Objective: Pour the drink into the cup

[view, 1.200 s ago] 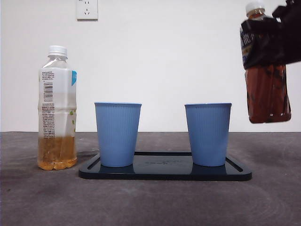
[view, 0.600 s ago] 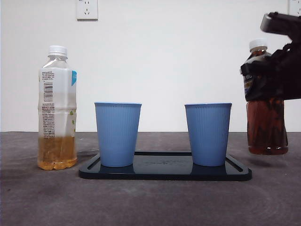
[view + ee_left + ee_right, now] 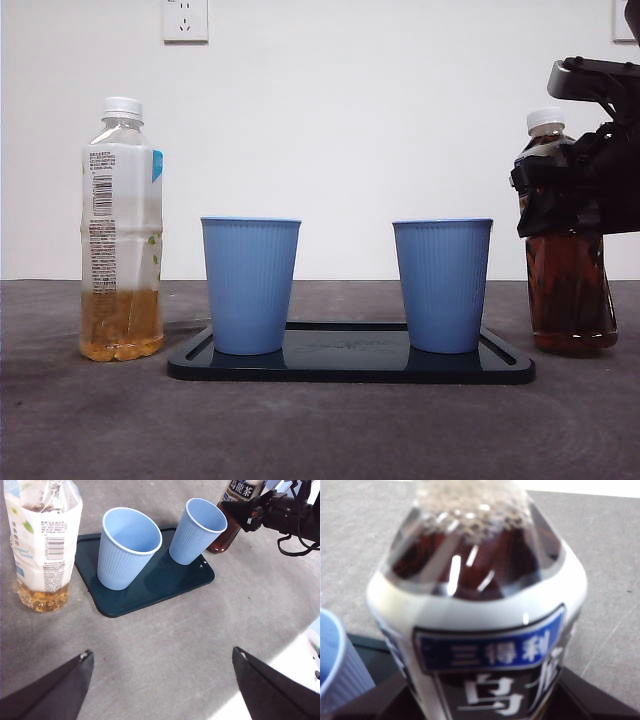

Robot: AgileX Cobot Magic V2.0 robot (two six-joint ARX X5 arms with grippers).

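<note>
Grey tabletop (image 3: pixel 320 430), white wall behind. Tray (image 3: pixel 350 366) bearing two blue cups, left cup (image 3: pixel 250 285) and right cup (image 3: pixel 442 285). Tea bottle (image 3: pixel 566 290), dark, capped, upright, standing on the table just beside the tray's right end; right gripper (image 3: pixel 590 185) opening around its label band. Right cup is nearest the bottle. Pale bottle (image 3: pixel 121 230) well apart at left. Left gripper (image 3: pixel 160 680) released, holding nothing, hovering over bare table. Both wrist views show the label's lettering; front view alone shows the cap on.

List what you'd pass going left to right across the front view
Pale tea bottle → left blue cup → right blue cup → dark tea bottle, being released by the right gripper. Both cups stand on the dark tray.
</note>
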